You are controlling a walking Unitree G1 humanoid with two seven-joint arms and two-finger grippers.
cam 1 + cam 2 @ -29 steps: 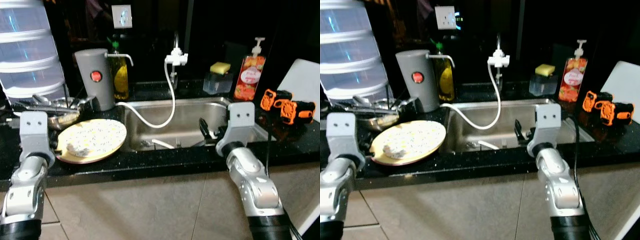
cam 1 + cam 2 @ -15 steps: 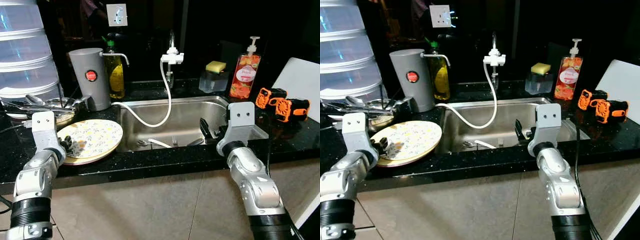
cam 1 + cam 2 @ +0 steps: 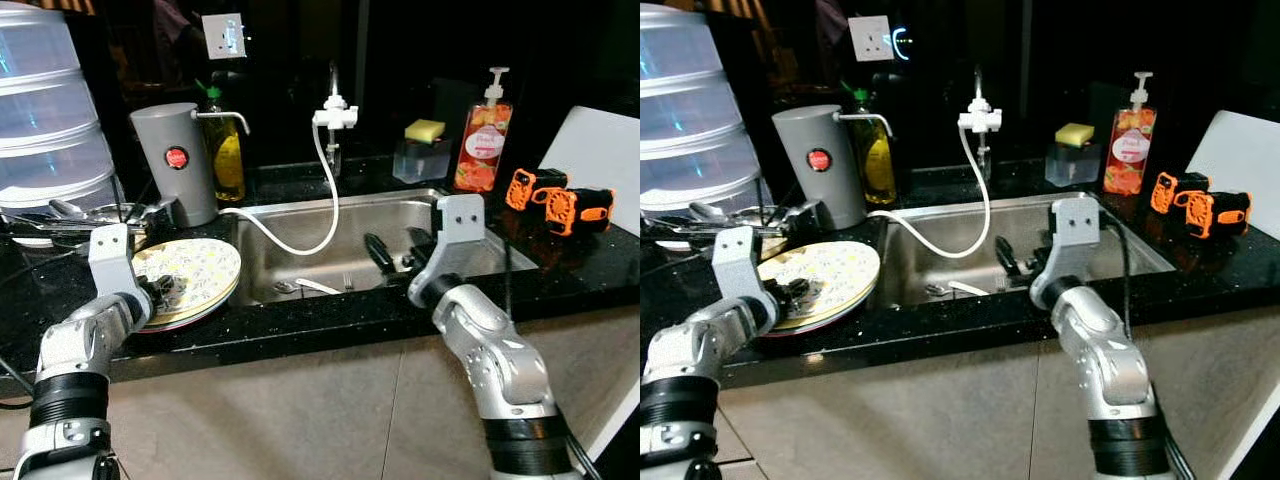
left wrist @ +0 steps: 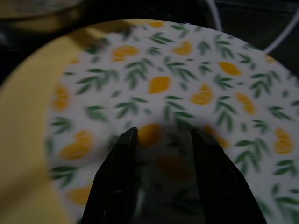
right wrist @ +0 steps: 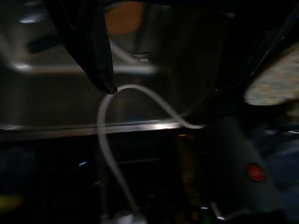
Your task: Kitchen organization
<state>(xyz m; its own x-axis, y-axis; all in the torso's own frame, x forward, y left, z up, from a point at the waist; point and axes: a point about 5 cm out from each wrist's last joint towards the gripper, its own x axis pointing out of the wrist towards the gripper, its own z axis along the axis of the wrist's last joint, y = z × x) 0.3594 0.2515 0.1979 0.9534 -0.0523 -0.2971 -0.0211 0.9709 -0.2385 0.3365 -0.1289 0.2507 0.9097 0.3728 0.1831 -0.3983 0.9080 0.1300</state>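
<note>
A yellow-rimmed plate (image 3: 200, 268) with a lemon and leaf pattern lies on the black counter left of the steel sink (image 3: 330, 207). My left gripper (image 3: 165, 291) is low over the plate's near-left part. In the left wrist view its fingers (image 4: 122, 154) stand open just above the patterned plate (image 4: 187, 79), with nothing between them. My right gripper (image 3: 399, 250) hangs open over the sink basin, near its right side. A white hose (image 3: 325, 215) runs from the tap (image 3: 333, 112) over the basin to the grey jug. A fork and a spoon (image 3: 300, 287) lie on the sink floor.
Behind the plate stand a grey jug (image 3: 178, 160), an oil bottle (image 3: 225, 150) and a metal bowl of utensils (image 3: 75, 215). A stacked plastic container (image 3: 45, 120) is at the far left. A soap dispenser (image 3: 478, 135), a sponge (image 3: 425, 130) and orange devices (image 3: 560, 195) sit to the right.
The camera has shifted. My left gripper has come in from the plate's left edge to over the plate. My right gripper has swung left over the sink.
</note>
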